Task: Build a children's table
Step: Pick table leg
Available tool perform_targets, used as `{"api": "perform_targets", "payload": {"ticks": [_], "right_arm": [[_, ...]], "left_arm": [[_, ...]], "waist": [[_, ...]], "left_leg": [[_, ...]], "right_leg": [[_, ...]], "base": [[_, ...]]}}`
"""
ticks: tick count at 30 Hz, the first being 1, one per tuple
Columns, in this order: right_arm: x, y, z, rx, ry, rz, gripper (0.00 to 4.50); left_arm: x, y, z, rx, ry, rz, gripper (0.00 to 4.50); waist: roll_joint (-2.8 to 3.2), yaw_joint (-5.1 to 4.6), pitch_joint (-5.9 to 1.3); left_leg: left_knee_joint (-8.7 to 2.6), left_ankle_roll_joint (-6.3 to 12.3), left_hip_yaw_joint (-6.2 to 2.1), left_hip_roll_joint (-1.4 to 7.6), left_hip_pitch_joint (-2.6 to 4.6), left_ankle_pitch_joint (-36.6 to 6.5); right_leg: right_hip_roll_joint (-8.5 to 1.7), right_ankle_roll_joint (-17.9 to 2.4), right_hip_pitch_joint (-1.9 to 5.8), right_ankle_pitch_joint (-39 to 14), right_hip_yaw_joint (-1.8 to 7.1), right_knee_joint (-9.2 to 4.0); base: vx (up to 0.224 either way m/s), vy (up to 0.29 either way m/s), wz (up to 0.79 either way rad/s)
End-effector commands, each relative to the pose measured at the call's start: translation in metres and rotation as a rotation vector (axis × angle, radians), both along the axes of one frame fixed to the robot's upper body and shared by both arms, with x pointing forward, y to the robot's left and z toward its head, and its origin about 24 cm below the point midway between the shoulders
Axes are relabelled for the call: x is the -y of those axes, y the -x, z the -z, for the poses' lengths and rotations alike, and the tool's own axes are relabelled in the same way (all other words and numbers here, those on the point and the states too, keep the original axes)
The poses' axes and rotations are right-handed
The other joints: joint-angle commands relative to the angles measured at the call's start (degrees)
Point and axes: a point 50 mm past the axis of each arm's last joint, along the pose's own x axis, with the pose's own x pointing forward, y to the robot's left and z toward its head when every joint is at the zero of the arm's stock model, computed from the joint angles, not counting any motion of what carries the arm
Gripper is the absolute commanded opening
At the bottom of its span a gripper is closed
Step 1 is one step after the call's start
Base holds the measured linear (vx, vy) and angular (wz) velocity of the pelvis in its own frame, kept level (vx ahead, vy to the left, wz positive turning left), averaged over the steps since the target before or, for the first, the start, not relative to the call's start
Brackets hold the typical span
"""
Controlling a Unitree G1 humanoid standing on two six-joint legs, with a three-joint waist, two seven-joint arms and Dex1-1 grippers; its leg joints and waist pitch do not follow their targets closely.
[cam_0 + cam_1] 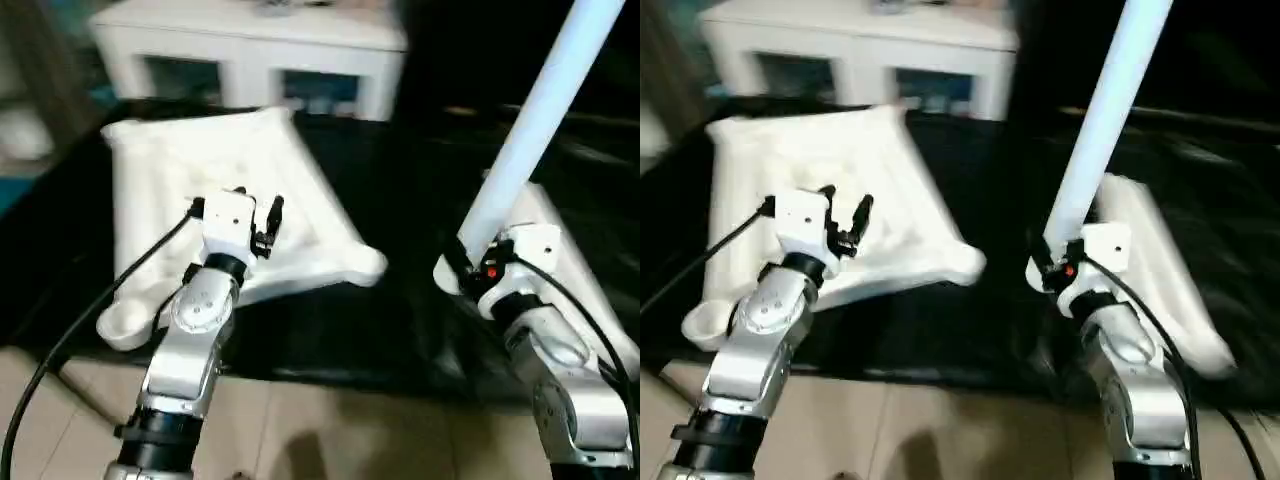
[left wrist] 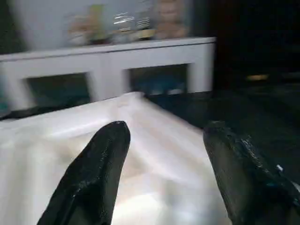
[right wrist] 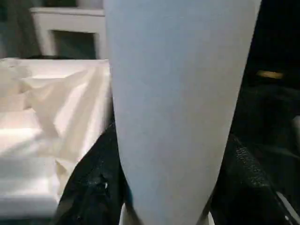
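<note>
right wrist view: right tool [image 3: 166,206] pinches a leg [image 3: 178,93]; left tool [image 2: 164,154] spread, empty.

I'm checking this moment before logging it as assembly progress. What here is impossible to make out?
- Table leg, held in the right gripper: upper end cut off by the head views' top edge; lower end hidden behind the gripper.
- White part behind the right arm: partly hidden by the arm, identity unclear.
- Tabletop: rib detail blurred; left gripper covers part.
</note>
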Motion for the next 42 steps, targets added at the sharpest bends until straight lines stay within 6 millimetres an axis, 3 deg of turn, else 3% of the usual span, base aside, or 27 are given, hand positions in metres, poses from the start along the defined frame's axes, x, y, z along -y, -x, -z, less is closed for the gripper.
{"api": "perform_targets", "payload": {"ticks": [1, 2, 3, 4, 6, 7, 8, 9, 10, 11, 14, 15, 16, 17, 18, 20, 22, 29, 30, 31, 32, 34, 36, 37, 38, 40, 42], "right_arm": [[-0.009, -0.002, -0.003, 0.011, 0.001, -0.042, 1.92], [-0.010, -0.003, -0.003, 0.009, 0.003, -0.049, 1.92], [-0.010, -0.003, -0.003, 0.009, 0.003, -0.052, 1.92], [-0.014, -0.005, -0.003, 0.008, 0.007, -0.074, 1.92], [-0.022, -0.006, -0.003, 0.004, -0.006, -0.121, 1.92], [-0.023, -0.006, -0.003, 0.004, -0.007, -0.126, 1.92], [-0.026, -0.005, -0.003, 0.004, -0.013, -0.146, 1.92], [-0.029, -0.004, -0.003, 0.005, -0.018, -0.163, 1.92], [-0.032, -0.002, 0.001, -0.015, -0.014, -0.179, 1.92], [-0.032, -0.001, 0.001, -0.018, -0.020, -0.180, 1.92], [-0.030, 0.001, 0.004, -0.029, -0.041, -0.168, 1.92], [-0.028, 0.001, 0.005, -0.034, -0.045, -0.154, 1.92], [-0.025, 0.001, 0.005, -0.041, -0.057, -0.150, 1.92], [-0.024, 0.002, 0.005, -0.041, -0.060, -0.148, 1.92], [-0.023, 0.002, 0.005, -0.041, -0.062, -0.146, 1.92], [-0.020, 0.003, 0.006, -0.063, -0.069, -0.122, 1.92], [-0.016, 0.006, 0.008, -0.081, -0.060, -0.111, 1.92], [-0.004, 0.013, 0.010, -0.088, -0.053, -0.026, 1.92], [-0.004, 0.013, 0.010, -0.088, -0.053, -0.026, 1.92], [0.001, 0.018, 0.010, -0.114, -0.087, 0.024, 1.92], [0.001, 0.018, 0.010, -0.114, -0.087, 0.024, 1.92], [0.003, 0.020, 0.010, -0.118, -0.073, 0.037, 1.92], [0.003, 0.021, 0.011, -0.118, -0.067, 0.045, 1.92], [0.003, 0.022, 0.010, -0.118, -0.070, 0.053, 1.92], [0.003, 0.022, 0.010, -0.119, -0.073, 0.057, 1.92], [0.002, 0.023, 0.010, -0.119, -0.059, 0.057, 1.92], [0.002, 0.024, 0.010, -0.120, -0.040, 0.054, 1.92]], "left_arm": [[-0.008, 0.001, 0.005, -0.019, -0.013, -0.041, 2.99], [-0.008, 0.001, 0.005, -0.020, -0.016, -0.045, 2.99], [-0.008, 0.001, 0.005, -0.020, -0.016, -0.047, 2.99], [-0.009, 0.002, 0.005, -0.020, -0.010, -0.057, 2.99], [-0.014, 0.004, 0.005, -0.020, -0.016, -0.085, 2.99], [-0.015, 0.005, 0.005, -0.020, -0.015, -0.090, 2.99], [-0.019, 0.006, 0.006, -0.020, -0.014, -0.109, 2.99], [-0.022, 0.006, 0.006, -0.020, -0.013, -0.126, 2.99], [-0.028, 0.008, 0.006, -0.028, -0.014, -0.138, 2.99], [-0.029, 0.008, 0.006, -0.028, -0.013, -0.133, 2.99], [-0.033, 0.010, 0.006, -0.029, -0.029, -0.082, 2.99], [-0.032, 0.011, 0.007, -0.036, -0.045, -0.053, 2.99], [-0.028, 0.013, 0.005, -0.028, -0.042, -0.007, 2.99], [-0.028, 0.013, 0.005, -0.028, -0.042, 0.005, 2.99], [-0.027, 0.013, 0.005, -0.027, -0.041, 0.015, 2.99], [-0.025, 0.014, 0.006, -0.037, -0.053, 0.056, 2.99], [-0.025, 0.013, 0.007, -0.049, -0.050, 0.059, 2.99], [-0.028, 0.008, 0.010, -0.072, -0.013, 0.008, 2.99], [-0.028, 0.008, 0.010, -0.072, -0.013, 0.008, 2.99], [-0.022, 0.008, 0.010, -0.056, -0.017, 0.024, 2.99], [-0.022, 0.008, 0.010, -0.056, -0.017, 0.024, 2.99], [-0.019, 0.006, 0.011, -0.058, -0.021, 0.008, 2.99], [-0.016, 0.005, 0.011, -0.062, -0.034, 0.006, 2.99], [-0.012, 0.005, 0.012, -0.068, -0.037, 0.023, 2.99], [-0.010, 0.004, 0.013, -0.072, -0.035, 0.033, 2.99], [-0.004, 0.004, 0.012, -0.060, -0.026, 0.057, 2.99], [-0.003, 0.004, 0.012, -0.061, -0.016, 0.057, 2.99]], "waist": [[1.99, -3.27, -4.54], [0.40, -2.48, -4.71], [-0.28, -1.85, -4.88], [-0.69, -1.29, -4.28], [-3.05, -0.55, -2.91], [-4.39, 0.23, -0.54], [-6.29, 1.50, -0.66], [-7.60, 2.19, -1.88], [-7.20, 1.92, -1.38], [-7.74, 4.29, -1.42], [-5.42, 7.35, -2.65], [-3.91, 7.39, -3.15], [-3.34, 6.10, -4.49], [-3.56, 5.43, -3.92], [-3.71, 5.59, -3.77], [-5.78, 6.44, -2.06], [-5.25, 6.64, -1.81], [-5.00, 3.90, -1.12], [-5.37, 4.08, -1.09], [-4.65, 4.42, -1.34], [-5.87, 5.78, -1.01], [-5.82, 7.63, -0.71], [-4.39, 6.09, -1.19], [-2.84, 3.46, -1.29], [-2.01, 3.35, -2.19], [-0.26, 1.71, -2.57], [-0.30, 0.91, -3.48]], "left_leg": [[-4.16, 23.89, -15.30, 9.35, 12.00, 14.5], [-4.19, 30.60, -19.13, 11.26, 14.02, 28.3], [-3.37, 28.76, -19.23, 11.30, 13.69, 29.5], [-4.07, 20.21, -16.23, 5.83, 10.32, 25.6], [-6.72, 12.49, -13.06, 1.03, 6.31, 9.6], [-9.46, 7.21, -9.85, -4.52, 1.31, -8.2], [-5.68, 6.08, -7.79, -7.10, 0.31, -14.7], [7.15, 3.87, -2.47, -5.17, 3.57, -14.3], [7.16, -1.94, -0.39, -2.83, 3.54, -10.6], [5.15, -4.08, -0.15, -1.64, 1.56, -6.6], [-1.11, -6.56, -0.73, 3.34, 3.28, 8.8], [-1.81, -6.70, -0.63, 5.06, 4.90, 15.3], [0.12, -4.09, -2.57, 8.32, 10.71, 38.9], [0.99, -2.95, -4.47, 10.37, 14.20, 57.3], [1.22, -2.32, -3.86, 9.35, 13.38, 57.1], [-1.63, -4.18, 1.03, 2.97, 6.55, 24.3], [-3.23, -6.65, 0.98, 4.20, 5.81, 6.1], [-4.85, -9.66, 2.27, 5.54, 4.84, -13.3], [-3.98, -7.77, 2.58, 5.12, 4.32, -12.3], [-0.29, -8.80, 4.67, 4.52, 6.73, -11.2], [1.11, -8.18, 4.13, 3.35, 5.29, -11.3], [3.71, -8.67, 2.80, 2.80, 4.94, -12.1], [-1.57, -10.42, 2.14, 3.29, 6.72, -10.9], [-5.35, -10.34, 1.47, 6.53, 9.09, -15.4], [-7.39, -12.08, -0.64, 8.67, 6.59, -13.5], [-8.16, -16.89, -3.15, 12.51, 7.13, -0.2], [-6.52, -10.38, -4.54, 14.55, 8.11, 16.4]], "right_leg": [[-1.01, 6.5, -10.14, -2.9, 2.33, 12.52], [-2.68, 2.3, -15.21, -12.1, 6.73, 14.66], [-3.87, 2.1, -17.09, -10.9, 9.33, 15.54], [-2.50, 3.9, -16.74, -3.5, 10.82, 16.47], [-2.31, 2.2, -15.57, 7.6, 13.23, 12.39], [-3.05, 0.5, -11.36, 7.0, 14.27, 5.02], [-5.67, -1.2, -10.48, -4.5, 16.17, -0.99], [-13.14, -3.8, -9.80, -25.5, 17.74, -5.77], [-12.23, -9.4, -8.72, -26.9, 21.52, -4.34], [-11.80, -13.6, -4.71, -10.6, 21.63, -1.45], [-9.59, -10.9, -6.14, 49.1, 20.46, 4.27], [-7.59, -8.4, -7.95, 53.9, 18.47, 6.46], [-4.80, -5.4, -14.60, 47.5, 15.24, 10.15], [-7.78, -2.4, -19.66, 28.1, 15.02, 8.13], [-8.48, -1.5, -19.47, 25.3, 15.20, 7.11], [-8.06, -1.9, -13.69, 19.8, 15.33, 3.59], [-9.32, -4.3, -12.41, 10.6, 15.63, 2.95], [-9.85, -6.9, -12.46, -7.6, 15.28, 0.95], [-11.39, -6.5, -12.05, -13.8, 16.32, -0.18], [-11.06, -4.3, -14.33, -23.4, 21.00, -2.98], [-11.45, -3.5, -11.96, -27.4, 25.07, -3.42], [-10.86, -2.5, -12.26, -32.1, 29.81, -4.74], [-2.22, -0.7, -15.05, -22.9, 26.26, -1.87], [0.62, -0.4, -19.23, -9.5, 18.59, 3.83], [-2.10, -1.7, -16.62, 3.9, 14.72, 7.55], [-3.80, -2.3, -16.71, 9.9, 11.78, 8.03], [-5.35, -1.1, -18.04, 6.4, 10.60, 9.61]], "base": [[0.234, -0.115, 0.47], [0.190, -0.144, 0.42], [0.172, -0.157, 0.61], [0.172, -0.157, 0.61], [0.125, -0.181, 0.65], [0.103, -0.219, 0.70], [0.112, -0.272, 0.87], [0.137, -0.230, 0.74], [0.137, -0.230, 0.74], [0.150, -0.186, 0.45], [0.127, -0.095, 0.40], [0.057, -0.011, 0.32], [0.057, -0.011, 0.32], [0.011, 0.016, 0.20], [0.000, 0.000, 0.00], [-0.088, 0.068, 0.11], [-0.096, 0.010, 0.10], [-0.076, -0.036, 0.05], [-0.070, -0.009, 0.00], [-0.070, -0.009, 0.00], [-0.039, 0.017, -0.28], [-0.030, 0.067, -0.46], [-0.070, 0.134, -0.40], [-0.097, 0.138, -0.38], [-0.108, 0.158, -0.18], [-0.044, 0.152, 0.01], [-0.005, 0.031, 0.05]]}}
